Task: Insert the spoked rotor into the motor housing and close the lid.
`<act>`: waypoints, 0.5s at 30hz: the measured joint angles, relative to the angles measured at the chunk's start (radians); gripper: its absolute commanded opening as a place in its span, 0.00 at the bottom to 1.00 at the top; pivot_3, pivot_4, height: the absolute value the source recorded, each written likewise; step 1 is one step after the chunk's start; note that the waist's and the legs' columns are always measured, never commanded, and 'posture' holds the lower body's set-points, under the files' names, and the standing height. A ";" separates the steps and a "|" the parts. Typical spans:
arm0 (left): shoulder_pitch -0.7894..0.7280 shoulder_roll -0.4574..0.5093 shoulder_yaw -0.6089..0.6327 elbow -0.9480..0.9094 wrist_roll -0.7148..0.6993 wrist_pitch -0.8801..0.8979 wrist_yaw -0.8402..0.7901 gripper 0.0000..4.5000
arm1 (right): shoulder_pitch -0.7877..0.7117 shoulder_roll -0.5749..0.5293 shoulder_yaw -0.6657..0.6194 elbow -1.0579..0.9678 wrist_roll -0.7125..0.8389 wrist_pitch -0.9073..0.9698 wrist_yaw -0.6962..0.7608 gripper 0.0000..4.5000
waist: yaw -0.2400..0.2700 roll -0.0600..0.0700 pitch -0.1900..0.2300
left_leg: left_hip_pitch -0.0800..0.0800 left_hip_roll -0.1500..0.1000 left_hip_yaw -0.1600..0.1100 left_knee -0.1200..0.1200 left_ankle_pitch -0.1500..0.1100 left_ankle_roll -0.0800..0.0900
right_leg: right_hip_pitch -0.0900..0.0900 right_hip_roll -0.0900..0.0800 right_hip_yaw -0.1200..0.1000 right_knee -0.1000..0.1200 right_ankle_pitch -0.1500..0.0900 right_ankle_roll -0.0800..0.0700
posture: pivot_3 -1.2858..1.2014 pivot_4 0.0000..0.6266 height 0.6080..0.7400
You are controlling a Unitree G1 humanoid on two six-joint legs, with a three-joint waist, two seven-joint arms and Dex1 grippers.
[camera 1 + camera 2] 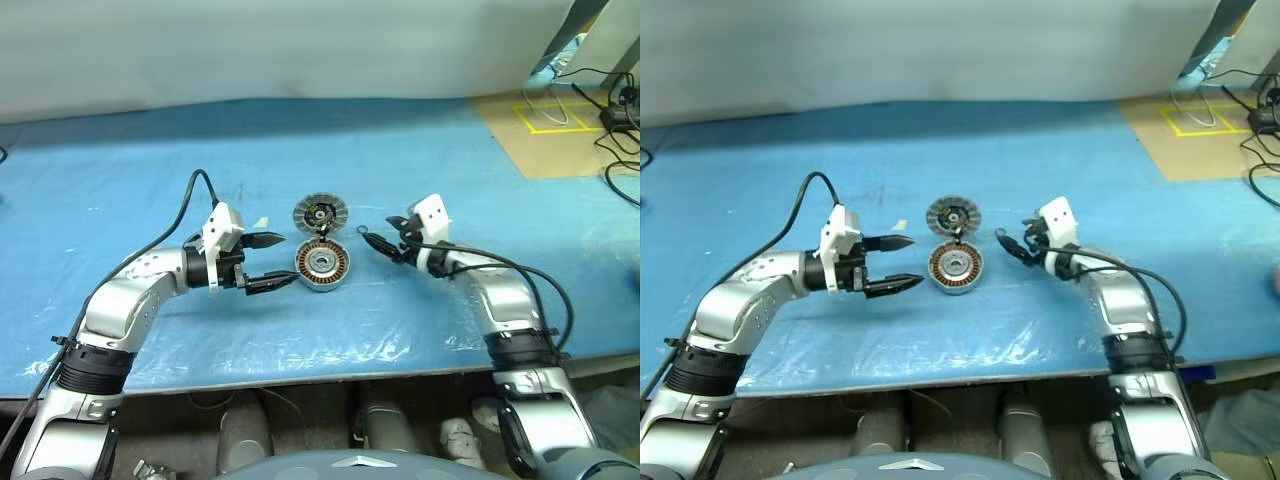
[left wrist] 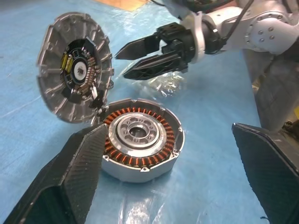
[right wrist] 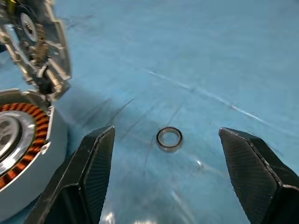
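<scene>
With the housing (image 1: 321, 266) on the table (image 1: 120, 190), its lid (image 1: 319, 213) propped open behind it, both spread, empty pincers, left (image 1: 268, 262) and right (image 1: 384, 243), could knock the lid or push the housing away.

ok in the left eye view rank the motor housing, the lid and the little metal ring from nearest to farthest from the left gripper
1. The motor housing, on the blue table cover just past the open left gripper.
2. The lid, standing open behind the housing, ribbed face showing.
3. The small metal ring, beyond the housing, in front of the open right gripper.
</scene>
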 measured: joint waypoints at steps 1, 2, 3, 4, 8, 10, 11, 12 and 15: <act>-0.001 0.000 0.001 -0.004 0.000 0.004 0.004 1.00 | -0.022 0.009 0.009 0.046 -0.009 -0.025 0.002 0.83 | 0.001 0.000 0.000 | -0.001 0.000 0.000 0.000 0.000 0.000 | 0.000 0.000 0.000 0.000 0.000 0.000 | 0.52 0.24 1.00; -0.002 0.000 0.003 -0.011 -0.001 0.011 0.009 1.00 | -0.040 0.014 0.018 0.084 -0.017 -0.047 0.003 0.83 | 0.001 0.000 0.000 | -0.001 0.000 0.000 0.000 0.000 0.000 | 0.000 0.000 0.000 -0.001 0.000 0.000 | 0.52 0.24 1.00; -0.004 0.000 0.005 -0.018 -0.003 0.016 0.012 1.00 | -0.054 0.018 0.025 0.117 -0.025 -0.067 0.004 0.83 | 0.002 0.000 0.000 | -0.001 0.000 0.000 0.000 0.000 0.000 | 0.000 0.000 0.000 -0.001 0.000 0.000 | 0.52 0.24 1.00; -0.006 0.000 0.007 -0.024 -0.005 0.021 0.015 1.00 | -0.063 0.021 0.026 0.143 -0.029 -0.083 0.005 0.83 | 0.002 0.000 0.000 | -0.001 0.000 0.000 0.000 0.000 0.000 | 0.000 0.000 0.000 -0.001 0.000 0.000 | 0.52 0.24 1.00; 0.000 0.000 0.012 -0.062 -0.017 0.047 0.040 1.00 | -0.088 0.023 0.029 0.250 -0.049 -0.156 0.013 0.83 | 0.001 0.000 0.000 | -0.001 0.000 0.000 0.000 0.000 0.000 | 0.000 0.000 0.000 0.000 0.000 0.000 | 0.52 0.24 1.00; 0.006 0.000 0.012 -0.088 -0.022 0.060 0.055 1.00 | -0.094 0.022 0.029 0.269 -0.053 -0.175 0.022 0.83 | 0.001 0.000 0.000 | 0.000 0.000 0.000 0.000 0.000 0.000 | 0.000 0.000 0.000 0.000 0.000 0.000 | 0.52 0.24 1.00; 0.010 0.000 0.013 -0.102 -0.023 0.067 0.063 1.00 | -0.094 0.020 0.029 0.274 -0.057 -0.184 0.026 0.83 | 0.000 0.000 0.000 | 0.000 0.000 0.000 0.000 0.000 0.000 | 0.000 0.000 0.000 0.000 0.000 0.000 | 0.52 0.24 1.00; 0.015 -0.001 0.012 -0.112 -0.025 0.073 0.072 1.00 | -0.094 0.017 0.029 0.280 -0.061 -0.193 0.030 0.83 | 0.000 0.000 0.000 | 0.000 0.000 0.000 0.001 0.000 0.000 | 0.000 0.000 0.000 0.000 0.000 0.000 | 0.52 0.24 1.00; 0.020 -0.003 0.012 -0.124 -0.027 0.088 0.094 1.00 | -0.092 0.012 0.029 0.292 -0.068 -0.213 0.033 0.83 | 0.000 0.000 0.000 | 0.000 0.000 0.000 0.001 0.000 0.000 | 0.000 0.000 0.000 0.001 0.000 0.000 | 0.52 0.24 1.00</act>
